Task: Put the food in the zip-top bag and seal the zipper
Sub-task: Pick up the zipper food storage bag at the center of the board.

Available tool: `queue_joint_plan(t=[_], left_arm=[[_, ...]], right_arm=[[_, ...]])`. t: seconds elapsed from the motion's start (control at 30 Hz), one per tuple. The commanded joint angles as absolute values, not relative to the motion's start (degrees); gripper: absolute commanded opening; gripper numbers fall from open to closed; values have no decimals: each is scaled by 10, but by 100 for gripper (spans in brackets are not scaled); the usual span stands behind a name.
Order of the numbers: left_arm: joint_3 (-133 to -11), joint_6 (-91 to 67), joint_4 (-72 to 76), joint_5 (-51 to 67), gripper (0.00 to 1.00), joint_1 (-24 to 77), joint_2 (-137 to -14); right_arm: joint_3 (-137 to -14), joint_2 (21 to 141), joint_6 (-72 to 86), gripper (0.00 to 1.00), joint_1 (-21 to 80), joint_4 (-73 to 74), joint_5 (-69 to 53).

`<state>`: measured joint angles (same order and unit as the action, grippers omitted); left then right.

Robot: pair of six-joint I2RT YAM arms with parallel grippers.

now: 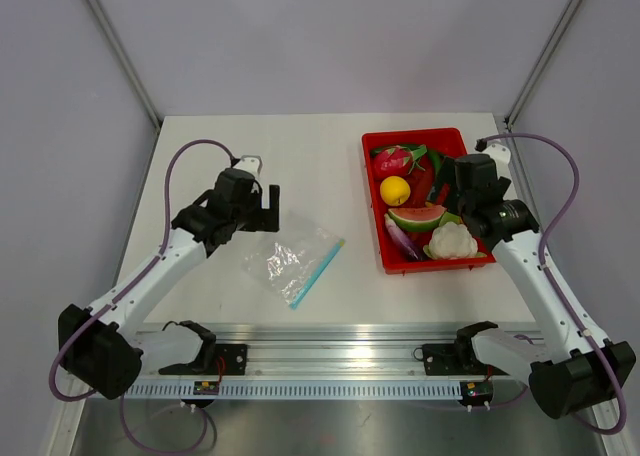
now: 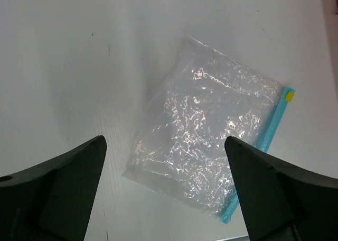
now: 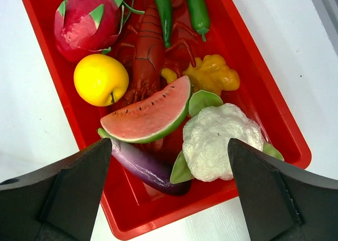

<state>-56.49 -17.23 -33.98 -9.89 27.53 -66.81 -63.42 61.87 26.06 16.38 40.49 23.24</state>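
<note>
nothing bagged yet. left gripper (image 2: pixel 163 146), wide open and empty, hangs over the flat zip-top bag (image 2: pixel 203 130); right gripper (image 3: pixel 169 143), likewise open and empty, over the food (image 3: pixel 148 117) in the red tray (image 3: pixel 253 77), likely must grasp one piece next

White table (image 1: pixel 300 146), flat and matte, with pale walls (image 1: pixel 300 36) rising around its far and side edges. Two things sit directly on it. Just left of centre, the zip-top bag (image 1: pixel 290 259) lies flat, clear and crinkled, turned at an angle, its light-blue zipper (image 1: pixel 318 272) running along the edge that faces right. Well apart from it, over on the right, the red tray (image 1: pixel 372 216) rests lengthwise, front to back, near the table's right edge.
</note>
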Motion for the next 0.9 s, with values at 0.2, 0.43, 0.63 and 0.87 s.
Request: queue_joint_plan(t=[0.2,0.43,0.63,0.87], left_arm=[[-559,-193,-311,-161,99,320,-692],[-586,-232,-344,-223,99,396,-758],[-579,-236,-329,-279,95,490,-787],[-650,-218,-364,-301,74,581,-931]], right_arm=[[-631,630,266,100,164,381,234],[-628,625,273,100,164,387,229],[-610,604,282,100,164,392,218],[-606,600,279,99,165,397,214]])
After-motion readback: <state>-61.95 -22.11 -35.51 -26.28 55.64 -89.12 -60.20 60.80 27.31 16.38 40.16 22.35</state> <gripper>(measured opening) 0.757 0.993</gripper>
